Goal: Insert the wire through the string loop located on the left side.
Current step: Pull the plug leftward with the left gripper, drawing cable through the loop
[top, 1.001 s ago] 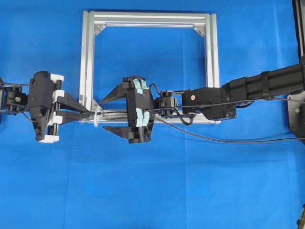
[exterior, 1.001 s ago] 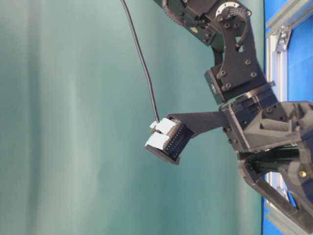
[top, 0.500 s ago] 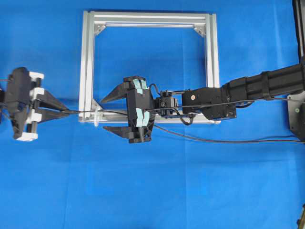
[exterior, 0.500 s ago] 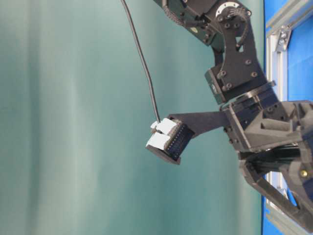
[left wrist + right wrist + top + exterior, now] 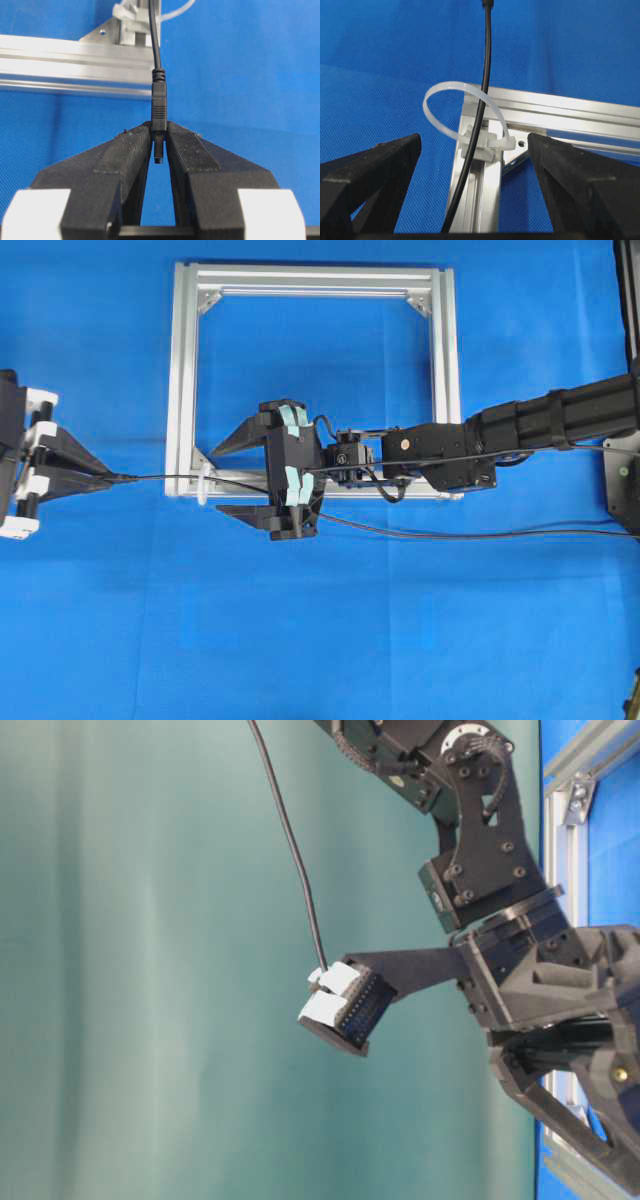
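A blue table (image 5: 400, 640) seen from above carries one square silver frame (image 5: 184, 360) made of four aluminium bars. Two black robot arms reach in, one from each side.

The left claw (image 5: 108, 477) sits at the far left edge of the overhead view, outside the frame. Its two black fingers (image 5: 127, 150) are pressed together on the plug end of the wire (image 5: 170, 477). In the left wrist view the wire (image 5: 159, 107) shows a ribbed black plug body pinched between the fingertips, with a short tip poking out behind them.

There is one wire, thin and black. From the left claw it runs rightward in a nearly straight line, crosses the frame's left bar and passes through the string loop (image 5: 205, 483). It then goes under the right arm and trails off to the right edge of the table.

There is one string loop, a small white band (it looks like a cable tie) fastened at the frame's lower left corner. In the right wrist view the string loop (image 5: 451, 116) arches above the corner, and the wire (image 5: 483, 100) clearly threads through it.

The right claw (image 5: 228, 478) hovers over the frame's lower bar, just right of the loop. Its two fingers are spread wide apart, holding nothing.

The table-level view shows only parts of one black arm against a green backdrop.
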Robot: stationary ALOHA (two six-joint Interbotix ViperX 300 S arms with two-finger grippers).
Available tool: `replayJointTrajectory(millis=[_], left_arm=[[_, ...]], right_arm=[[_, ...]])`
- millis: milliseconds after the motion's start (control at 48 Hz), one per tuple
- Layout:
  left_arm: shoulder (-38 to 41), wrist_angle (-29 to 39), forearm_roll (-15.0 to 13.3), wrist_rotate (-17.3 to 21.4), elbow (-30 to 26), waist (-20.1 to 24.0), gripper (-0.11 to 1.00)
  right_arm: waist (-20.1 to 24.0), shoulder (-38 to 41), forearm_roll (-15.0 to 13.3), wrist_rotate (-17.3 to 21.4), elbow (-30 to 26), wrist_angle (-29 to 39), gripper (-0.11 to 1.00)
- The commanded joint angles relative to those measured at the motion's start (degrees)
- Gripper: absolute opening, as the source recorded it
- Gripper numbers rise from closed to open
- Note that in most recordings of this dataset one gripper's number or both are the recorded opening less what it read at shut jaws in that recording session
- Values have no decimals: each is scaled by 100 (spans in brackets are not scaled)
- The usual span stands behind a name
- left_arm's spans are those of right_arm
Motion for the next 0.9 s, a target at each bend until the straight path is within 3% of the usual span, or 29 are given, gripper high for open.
replayJointTrajectory(millis=[0,167,876], left_arm=[[-290,123,9,-18,-26,-18,8],[-624,237,18,-9,9,-18,8],[-554,158,123,62,9,123,8]], right_arm=[[18,-158,18,9,-88,-18,94],[26,-158,18,9,-88,-18,94],[44,-158,18,0,-105,-26,94]])
